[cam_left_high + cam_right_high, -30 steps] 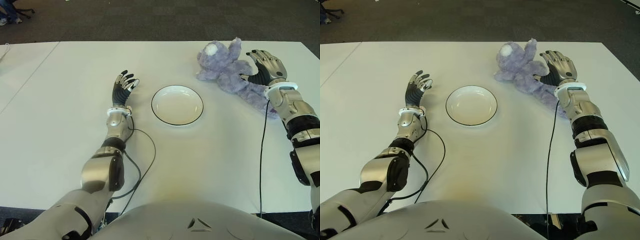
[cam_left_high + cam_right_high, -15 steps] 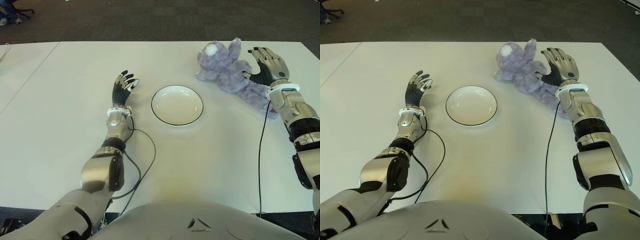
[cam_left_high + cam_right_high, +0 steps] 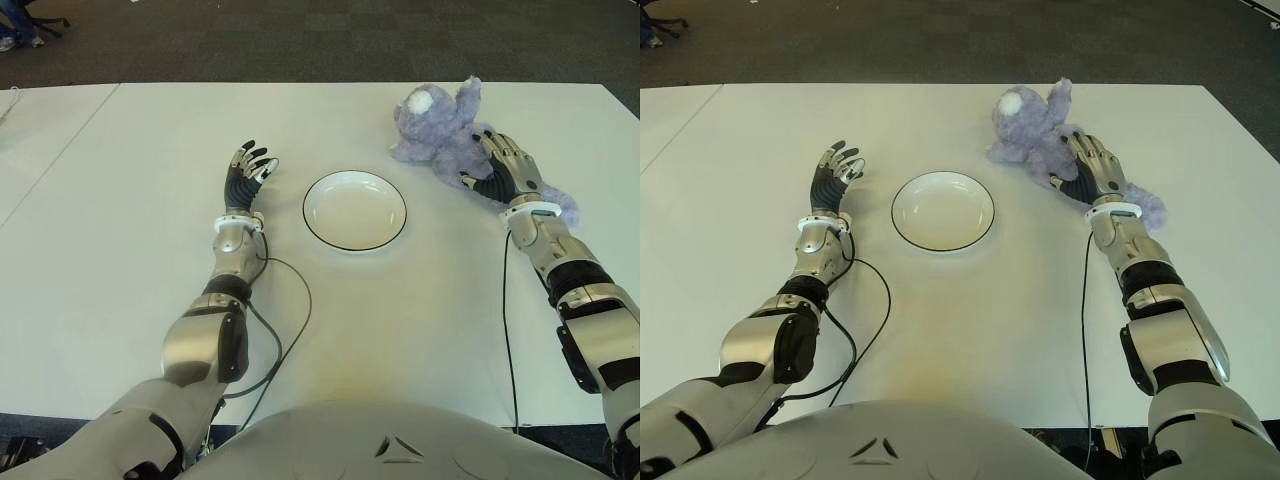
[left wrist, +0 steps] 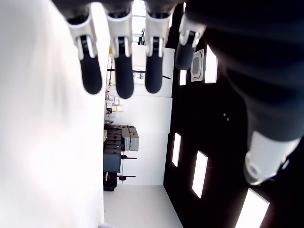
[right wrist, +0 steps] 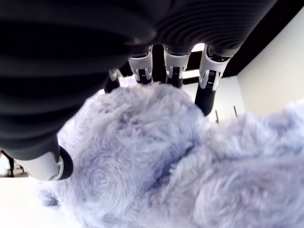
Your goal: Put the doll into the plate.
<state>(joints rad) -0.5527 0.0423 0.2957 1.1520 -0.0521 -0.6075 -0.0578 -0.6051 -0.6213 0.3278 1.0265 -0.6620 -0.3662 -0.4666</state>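
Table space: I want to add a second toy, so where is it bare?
White table is bare nearer the robot than the black-rimmed white plate. Crowded: far right, where the right hand covers the lilac plush doll; the left hand is left of the plate.

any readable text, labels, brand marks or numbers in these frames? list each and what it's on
None readable.
Doll: plain purple plush, no tag showing.
Plate: white with a dark rim, no print.
Table: bare white, no markings.
Right hand, over the doll, and left hand, left of the plate: no legible lettering.
Robot torso at the bottom edge: an embossed emblem, a shape rather than letters.
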